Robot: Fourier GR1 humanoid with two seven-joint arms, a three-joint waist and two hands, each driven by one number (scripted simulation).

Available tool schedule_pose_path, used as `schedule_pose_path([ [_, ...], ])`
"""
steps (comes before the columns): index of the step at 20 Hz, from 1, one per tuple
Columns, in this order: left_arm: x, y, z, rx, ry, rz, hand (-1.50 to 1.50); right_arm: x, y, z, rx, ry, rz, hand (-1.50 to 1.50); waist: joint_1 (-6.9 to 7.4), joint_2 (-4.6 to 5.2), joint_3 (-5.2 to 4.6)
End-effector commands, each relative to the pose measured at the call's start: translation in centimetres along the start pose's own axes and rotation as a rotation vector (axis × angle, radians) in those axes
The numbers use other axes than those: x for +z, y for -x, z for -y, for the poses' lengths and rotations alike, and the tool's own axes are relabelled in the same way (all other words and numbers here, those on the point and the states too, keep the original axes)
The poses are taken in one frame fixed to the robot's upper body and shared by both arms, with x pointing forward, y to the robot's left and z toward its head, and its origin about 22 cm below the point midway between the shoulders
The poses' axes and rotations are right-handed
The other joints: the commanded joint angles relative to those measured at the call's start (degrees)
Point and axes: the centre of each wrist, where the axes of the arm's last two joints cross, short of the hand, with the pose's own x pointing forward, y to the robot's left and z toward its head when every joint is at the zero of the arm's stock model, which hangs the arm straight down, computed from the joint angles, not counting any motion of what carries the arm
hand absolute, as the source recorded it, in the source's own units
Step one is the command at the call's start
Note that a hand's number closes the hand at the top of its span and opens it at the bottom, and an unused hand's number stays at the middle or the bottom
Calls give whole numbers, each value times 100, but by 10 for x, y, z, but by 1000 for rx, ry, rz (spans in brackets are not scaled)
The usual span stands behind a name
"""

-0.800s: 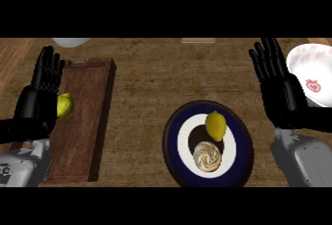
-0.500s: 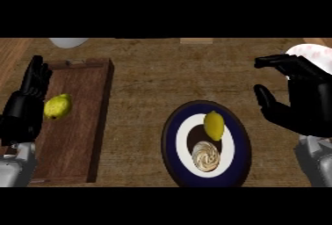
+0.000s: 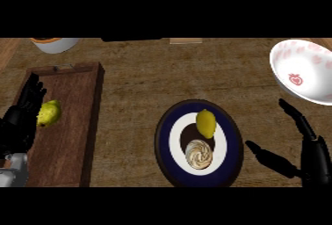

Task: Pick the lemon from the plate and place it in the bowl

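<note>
A yellow lemon (image 3: pixel 206 123) lies on the upper part of a dark blue plate (image 3: pixel 166 145) with a white ring, above a swirled brown and white pastry (image 3: pixel 199 154). The white bowl (image 3: pixel 304 70) with red strawberry marks stands at the upper right edge. My right hand (image 3: pixel 304 154) is low at the right of the plate, open, thumb pointing toward the plate and fingers up toward the bowl; it touches nothing. My left hand (image 3: pixel 19 123) rests open at the left edge, fingers up, beside a yellow-green fruit (image 3: pixel 48 113).
A long wooden tray (image 3: pixel 71 132) lies at the left with the yellow-green fruit on it. A white cup (image 3: pixel 55 44) with an orange inside stands at the top left. A pale block (image 3: pixel 185 41) sits at the top edge.
My right hand has dropped from beside the bowl to the lower right, next to the plate, uncovering the bowl. My left hand has slid down and left. The lemon has not moved.
</note>
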Motion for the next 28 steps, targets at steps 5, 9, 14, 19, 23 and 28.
schedule_pose_path([
  [5, -12, 0, 6, 11, 56, -7, 0, 90, -40, 9, 119, 91, -64, -150, 262, 55, 23],
  [9, -4, -3, -12, 25, 86, 21, 0, 67, -72, 23, 150, 97, -104, -150, 377, 58, 25],
  [14, -2, -11, 19, 21, 67, 14, 0, 27, -109, 40, 202, 39, -111, -150, 430, 67, 27],
  [19, -2, -1, 21, 22, 108, 10, 0, 1, -112, 45, 387, -195, -215, -150, 513, 87, 19],
  [23, -5, 5, 15, 30, 110, 19, 0, -34, -113, 23, 416, -319, -297, -150, 544, 98, 22],
  [28, -5, 11, 4, 9, 85, 17, 0, -75, -113, 18, 398, -465, -331, -150, 483, 83, 29],
])
